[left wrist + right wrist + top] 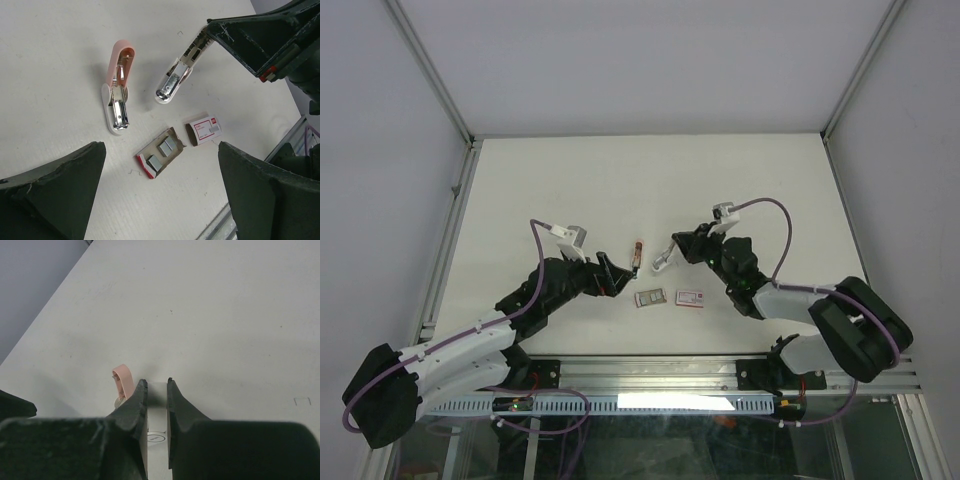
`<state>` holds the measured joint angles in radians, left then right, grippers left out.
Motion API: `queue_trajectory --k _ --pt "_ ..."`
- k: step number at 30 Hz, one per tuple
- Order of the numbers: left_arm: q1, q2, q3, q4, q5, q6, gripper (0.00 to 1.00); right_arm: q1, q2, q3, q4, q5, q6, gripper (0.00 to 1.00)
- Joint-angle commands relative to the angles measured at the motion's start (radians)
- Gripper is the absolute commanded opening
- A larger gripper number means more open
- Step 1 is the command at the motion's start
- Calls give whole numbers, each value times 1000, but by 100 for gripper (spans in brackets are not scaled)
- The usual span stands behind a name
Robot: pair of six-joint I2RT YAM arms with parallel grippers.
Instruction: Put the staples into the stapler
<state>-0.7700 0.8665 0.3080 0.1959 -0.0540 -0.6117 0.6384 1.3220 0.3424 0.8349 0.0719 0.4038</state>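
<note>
At six o'clock on the worktop (620, 180) the staples (168, 146) lie in their tray (172, 134), our left end effector (612, 275) spread wide at their ten o'clock and the right end effector (155, 387) clamped on the white stapler (172, 80), so we judge fetching a strip is in hand, needing a fine pinch.

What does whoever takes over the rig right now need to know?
Left pincer: open, empty, hovering near the staplers.
Right pincer: shut on one end of the white plastic stapler, whose metal magazine is exposed.
The pink-and-white stapler lies opened on the table beside it.
The cardboard inner tray of silvery staple strips is out of the white box sleeve with a red label; both lie near the arms.
Done: box opened.
Left: pick up a strip, load it, close the stapler.
</note>
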Motion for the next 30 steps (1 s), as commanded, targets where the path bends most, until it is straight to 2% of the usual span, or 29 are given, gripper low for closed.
queue_trajectory --k 1,16,18,26,30 --pt "14 -8 17 21 -27 -6 99 -11 55 -9 230 -71 23 0" --pt "15 -3 16 10 -32 -3 99 -42 220 -7 316 -123 38 2" --pt "15 -2 14 8 -32 -3 99 -47 232 -9 322 -124 40 5" --pt "14 3 16 5 -30 -9 99 -61 250 -14 331 -123 43 31" --pt "14 4 16 10 -28 -11 99 -64 244 -17 332 -123 43 40"
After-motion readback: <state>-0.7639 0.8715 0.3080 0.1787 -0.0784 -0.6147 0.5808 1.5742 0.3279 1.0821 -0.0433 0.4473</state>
